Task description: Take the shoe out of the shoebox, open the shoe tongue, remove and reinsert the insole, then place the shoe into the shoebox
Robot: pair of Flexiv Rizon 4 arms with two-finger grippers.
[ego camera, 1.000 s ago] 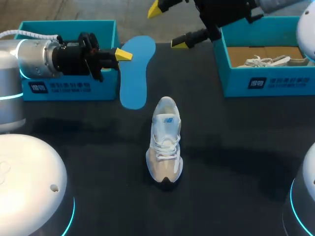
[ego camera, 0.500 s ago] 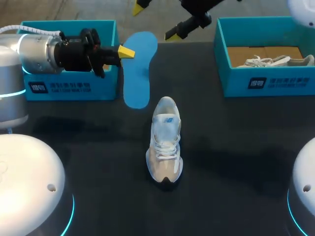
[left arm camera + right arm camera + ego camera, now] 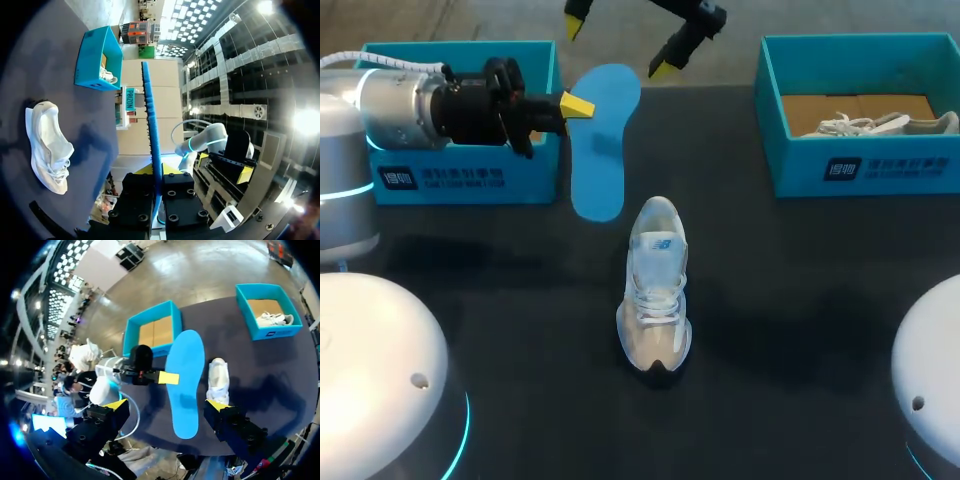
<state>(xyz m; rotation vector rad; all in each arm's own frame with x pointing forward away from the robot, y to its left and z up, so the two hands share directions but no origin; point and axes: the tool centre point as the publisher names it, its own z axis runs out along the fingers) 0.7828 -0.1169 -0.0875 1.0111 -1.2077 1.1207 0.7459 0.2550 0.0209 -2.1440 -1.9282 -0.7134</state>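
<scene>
The left jaws clench the blue insole [image 3: 600, 150] by its edge. The left wrist view shows it edge-on [image 3: 150, 125] between them, while the right wrist view shows its flat face [image 3: 185, 385]. The right jaws hang released, spread wide above it. The shoe [image 3: 656, 285] stands upright on the surface [image 3: 800, 300], between the two boxes [image 3: 460, 170].

The left shoebox [image 3: 532, 180] and right shoebox [image 3: 800, 165] each bear a dark printed logo and text [image 3: 890, 168] (print illegible).
</scene>
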